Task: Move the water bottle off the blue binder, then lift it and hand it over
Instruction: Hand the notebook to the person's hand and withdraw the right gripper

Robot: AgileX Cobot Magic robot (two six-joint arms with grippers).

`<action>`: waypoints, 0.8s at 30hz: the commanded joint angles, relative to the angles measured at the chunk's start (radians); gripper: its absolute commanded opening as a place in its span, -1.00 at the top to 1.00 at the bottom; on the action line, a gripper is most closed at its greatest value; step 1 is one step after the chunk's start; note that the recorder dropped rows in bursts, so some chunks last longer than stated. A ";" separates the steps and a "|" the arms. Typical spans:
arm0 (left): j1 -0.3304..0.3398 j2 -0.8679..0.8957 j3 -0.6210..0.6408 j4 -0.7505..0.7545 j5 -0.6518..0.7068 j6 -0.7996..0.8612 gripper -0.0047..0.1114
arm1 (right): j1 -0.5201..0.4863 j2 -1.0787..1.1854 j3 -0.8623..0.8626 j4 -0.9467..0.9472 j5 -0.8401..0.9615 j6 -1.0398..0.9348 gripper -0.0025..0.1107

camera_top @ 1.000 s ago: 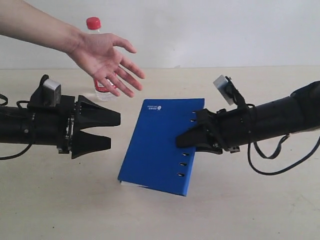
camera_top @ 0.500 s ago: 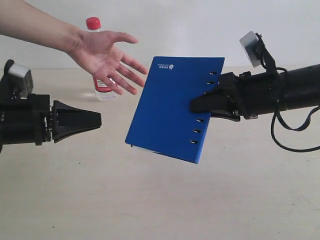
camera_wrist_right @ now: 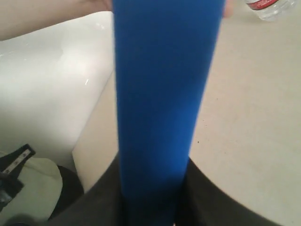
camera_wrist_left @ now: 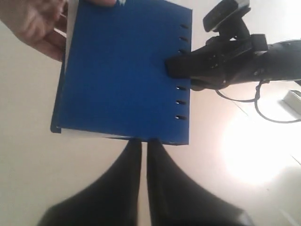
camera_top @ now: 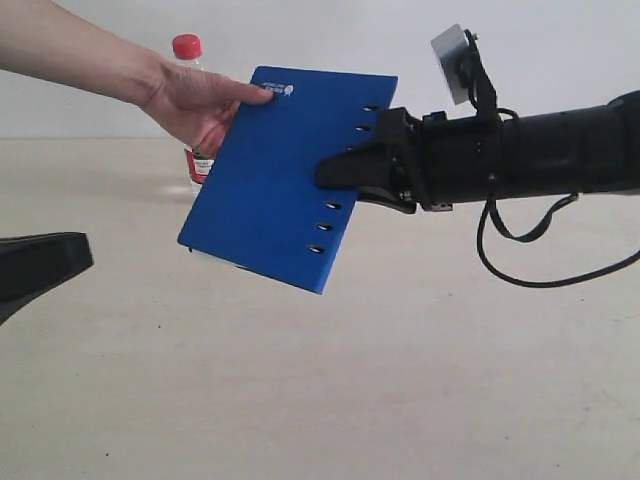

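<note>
The blue binder (camera_top: 280, 185) hangs tilted in the air, well above the table. My right gripper (camera_top: 335, 175) is shut on its ring-slot edge. A person's hand (camera_top: 190, 100) touches the binder's top corner by the white logo, thumb on the cover. The water bottle (camera_top: 187, 48), red cap up, stands on the table behind that hand, mostly hidden. My left gripper (camera_top: 80, 258) is at the far left, low, shut and empty. The left wrist view shows the binder (camera_wrist_left: 124, 70) beyond my left gripper (camera_wrist_left: 144, 142). In the right wrist view the binder (camera_wrist_right: 162, 84) fills my right gripper (camera_wrist_right: 153, 193).
The beige table (camera_top: 400, 380) runs to a white wall behind. The person's forearm (camera_top: 60, 50) reaches in from the upper left. A black cable (camera_top: 520, 278) loops down from my right arm. The bottle's base (camera_wrist_right: 270, 7) shows at the edge of the right wrist view.
My right gripper lifted the binder off the table and carried it up and left to the person's hand. My left gripper shut and drew back to the left edge.
</note>
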 commanded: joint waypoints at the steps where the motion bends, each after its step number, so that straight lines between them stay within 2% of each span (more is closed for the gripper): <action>1: 0.001 -0.236 0.064 -0.011 -0.111 -0.069 0.84 | 0.028 -0.013 -0.047 0.039 -0.017 0.003 0.96; 7: 0.001 -0.442 0.101 -0.003 -0.076 -0.129 0.84 | 0.116 -0.013 -0.097 0.039 -0.221 0.008 0.96; 12: 0.001 -0.498 0.101 0.046 -0.076 -0.166 0.84 | 0.177 -0.013 -0.197 0.039 -0.221 0.007 0.96; 18: 0.001 -0.497 0.101 0.125 -0.079 -0.194 0.84 | 0.177 -0.013 -0.213 0.039 -0.241 -0.010 0.95; 20: 0.001 -0.497 0.101 0.137 -0.079 -0.194 0.84 | 0.177 -0.013 -0.213 0.004 -0.245 -0.024 0.85; 21: 0.001 -0.497 0.101 0.141 -0.079 -0.194 0.84 | 0.177 -0.013 -0.213 0.001 -0.246 -0.019 0.73; 23: 0.001 -0.497 0.101 0.151 -0.079 -0.194 0.84 | 0.177 -0.013 -0.213 0.001 -0.246 -0.005 0.34; 24: 0.001 -0.497 0.101 0.158 -0.079 -0.195 0.84 | 0.177 -0.013 -0.213 -0.001 -0.248 0.008 0.05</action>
